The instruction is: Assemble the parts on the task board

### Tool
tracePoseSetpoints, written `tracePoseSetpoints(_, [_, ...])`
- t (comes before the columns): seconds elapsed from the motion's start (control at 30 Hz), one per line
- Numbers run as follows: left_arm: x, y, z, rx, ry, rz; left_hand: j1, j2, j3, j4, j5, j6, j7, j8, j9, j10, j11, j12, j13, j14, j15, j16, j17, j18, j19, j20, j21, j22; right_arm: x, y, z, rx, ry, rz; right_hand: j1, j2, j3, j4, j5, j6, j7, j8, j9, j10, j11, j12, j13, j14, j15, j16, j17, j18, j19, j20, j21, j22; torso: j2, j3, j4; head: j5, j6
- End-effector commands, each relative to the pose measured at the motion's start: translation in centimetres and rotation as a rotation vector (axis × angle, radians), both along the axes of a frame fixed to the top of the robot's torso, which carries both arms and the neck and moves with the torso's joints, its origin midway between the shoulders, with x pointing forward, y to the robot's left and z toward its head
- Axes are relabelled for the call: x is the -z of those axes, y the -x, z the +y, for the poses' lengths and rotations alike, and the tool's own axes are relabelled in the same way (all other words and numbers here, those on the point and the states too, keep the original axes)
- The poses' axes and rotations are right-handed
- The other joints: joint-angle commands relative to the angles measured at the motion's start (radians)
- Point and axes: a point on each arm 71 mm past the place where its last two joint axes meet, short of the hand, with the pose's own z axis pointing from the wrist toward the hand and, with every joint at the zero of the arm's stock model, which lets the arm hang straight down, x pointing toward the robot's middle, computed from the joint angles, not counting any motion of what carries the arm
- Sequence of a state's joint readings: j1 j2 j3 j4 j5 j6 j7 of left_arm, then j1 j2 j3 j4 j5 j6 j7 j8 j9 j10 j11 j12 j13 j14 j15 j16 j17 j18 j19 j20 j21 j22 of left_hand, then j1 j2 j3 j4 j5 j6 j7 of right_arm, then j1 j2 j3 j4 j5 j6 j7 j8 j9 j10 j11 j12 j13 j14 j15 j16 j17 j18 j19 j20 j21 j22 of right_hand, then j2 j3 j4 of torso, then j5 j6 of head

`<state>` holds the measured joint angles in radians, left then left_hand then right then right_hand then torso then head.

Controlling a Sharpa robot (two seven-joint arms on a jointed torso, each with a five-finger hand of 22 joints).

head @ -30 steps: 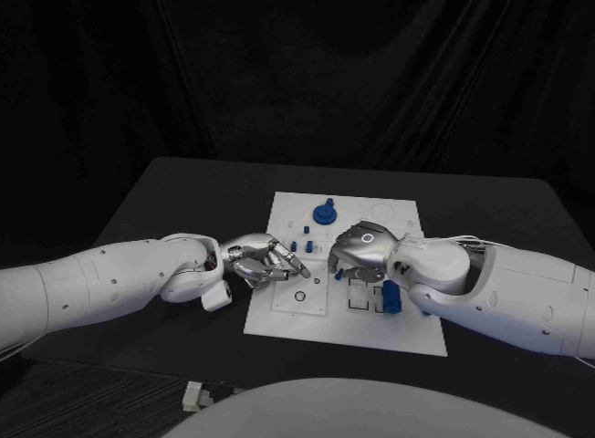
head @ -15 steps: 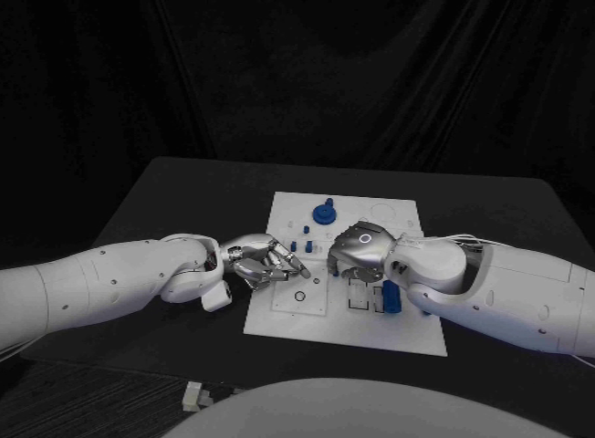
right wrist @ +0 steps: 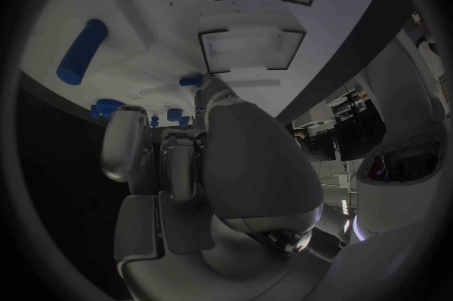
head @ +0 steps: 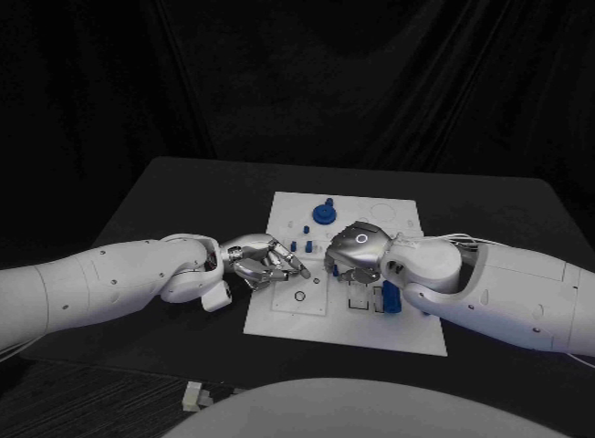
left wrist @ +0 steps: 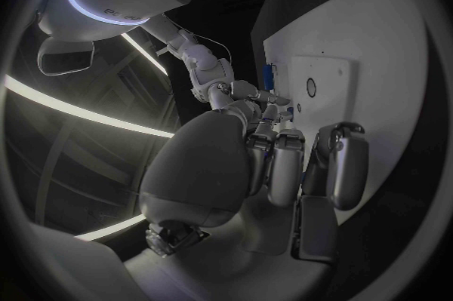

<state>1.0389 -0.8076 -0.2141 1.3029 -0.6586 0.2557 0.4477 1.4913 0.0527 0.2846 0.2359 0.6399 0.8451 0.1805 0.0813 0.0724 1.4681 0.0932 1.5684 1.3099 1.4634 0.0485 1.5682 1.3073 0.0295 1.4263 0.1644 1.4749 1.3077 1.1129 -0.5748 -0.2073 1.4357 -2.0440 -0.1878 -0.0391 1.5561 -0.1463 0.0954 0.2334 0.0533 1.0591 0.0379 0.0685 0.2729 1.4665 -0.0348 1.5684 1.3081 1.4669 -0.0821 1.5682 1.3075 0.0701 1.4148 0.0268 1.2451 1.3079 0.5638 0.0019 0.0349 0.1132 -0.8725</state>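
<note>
both hands low over the middle of the white task board [head: 410,338], facing each other across it. left hand [head: 262,260] at the board's left edge, fingers curled in toward the centre; cannot tell whether anything sits between them. right hand [head: 357,251] knuckles-up over the board's centre, fingers bent down onto the surface; in the right wrist view a fingertip [right wrist: 210,88] comes down right beside a small blue part [right wrist: 192,80], but hard to tell if pinched or merely touched. blue cylinder [head: 391,297] lying just behind the right hand, toward the robot, long axis running roughly near-to-far, beside the two rectangular recesses [right wrist: 251,44]. blue knobbed part [head: 324,214] standing at the far end, well apart from both hands. small blue pegs [head: 306,245] between the hands, most nearer the left one. probably a fine placement at the centre, better suited to the right hand.
</note>
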Motion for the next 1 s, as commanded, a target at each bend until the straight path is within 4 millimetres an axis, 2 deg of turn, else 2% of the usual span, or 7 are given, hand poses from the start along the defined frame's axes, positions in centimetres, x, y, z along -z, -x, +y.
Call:
tracePoseSetpoints(0.03, [-0.01, 0.12, -0.2, 0.009, 0.015, 0.007, 0.003, 0.006, 0.006, -0.003, 0.001, 0.005, -0.002, 0.005, 0.001, 0.103, 0.006, 0.002, 0.261, 0.107, 0.006, 0.003, 0.263, 0.008, -0.009, -0.001, -0.006, 0.213, 0.11, -0.12, -0.03, 0.012, 0.014, -0.009, 0.0, 0.009, 0.005, 0.005, -0.002, 0.004, 0.0, -0.001, -0.002, 0.104, 0.004, 0.002, 0.263, 0.104, -0.007, 0.003, 0.263, 0.0, 0.0, -0.001, 0.0, 0.171, 0.0, 0.0001, 0.0002, 0.0, 0.0])
tracePoseSetpoints(0.2, [-0.01, 0.12, -0.21, 0.01, 0.016, 0.007, 0.003, 0.006, 0.006, -0.003, 0.001, 0.005, -0.002, 0.005, 0.001, 0.103, 0.006, 0.002, 0.261, 0.107, 0.006, 0.003, 0.263, 0.008, -0.009, -0.001, -0.006, 0.213, 0.15, -0.2, 0.06, 0.011, 0.013, -0.009, 0.027, 0.022, 0.021, -0.011, 0.007, 0.016, -0.002, 0.003, -0.006, 0.104, 0.003, 0.002, 0.263, 0.104, -0.007, 0.003, 0.263, -0.001, 0.001, 0.0, 0.002, 0.172, 0.0, 0.0, 0.0, -0.001, 0.0])
tracePoseSetpoints(0.47, [0.0, 0.12, -0.22, 0.01, 0.016, 0.008, 0.003, 0.006, 0.008, -0.004, 0.001, 0.005, -0.002, 0.005, 0.001, 0.103, 0.006, 0.002, 0.261, 0.107, 0.007, 0.003, 0.263, 0.008, -0.011, -0.001, -0.007, 0.212, 0.3, -0.3, -0.09, 0.018, 0.029, -0.003, 0.04, 0.025, 0.026, -0.024, 0.015, 0.011, -0.004, -0.002, -0.012, 0.104, 0.003, 0.002, 0.263, 0.104, -0.006, 0.003, 0.263, 0.001, -0.002, 0.0, -0.004, 0.17, 0.0, 0.0, 0.0, 0.002, 0.0])
tracePoseSetpoints(0.73, [0.02, 0.12, -0.26, 0.012, 0.014, 0.01, 0.003, 0.006, 0.008, -0.004, 0.001, 0.005, -0.002, 0.005, 0.001, 0.103, 0.006, 0.002, 0.261, 0.107, 0.007, 0.003, 0.263, 0.008, -0.011, -0.001, -0.007, 0.212, 0.33, -0.39, -0.18, 0.013, 0.026, -0.004, 0.057, 0.032, 0.037, -0.046, 0.061, 0.001, -0.005, -0.004, -0.025, 0.104, 0.002, 0.002, 0.263, 0.104, -0.007, 0.003, 0.263, 0.001, -0.002, 0.0, -0.005, 0.17, 0.0, 0.0001, -0.0001, 0.001, 0.0])
tracePoseSetpoints(1.0, [0.05, 0.12, -0.32, 0.014, 0.014, 0.011, 0.003, 0.006, 0.008, -0.004, 0.001, 0.005, -0.002, 0.005, 0.001, 0.103, 0.006, 0.002, 0.261, 0.107, 0.007, 0.003, 0.263, 0.008, -0.011, -0.001, -0.007, 0.212, 0.41, -0.43, -0.17, 0.007, 0.031, 0.0, 0.051, 0.03, 0.035, -0.047, 0.057, -0.005, -0.008, -0.006, -0.03, 0.104, 0.001, 0.002, 0.263, 0.104, -0.007, 0.003, 0.263, 0.001, -0.003, 0.0, -0.006, 0.17, 0.0, 0.0, -0.0001, 0.0, 0.0])
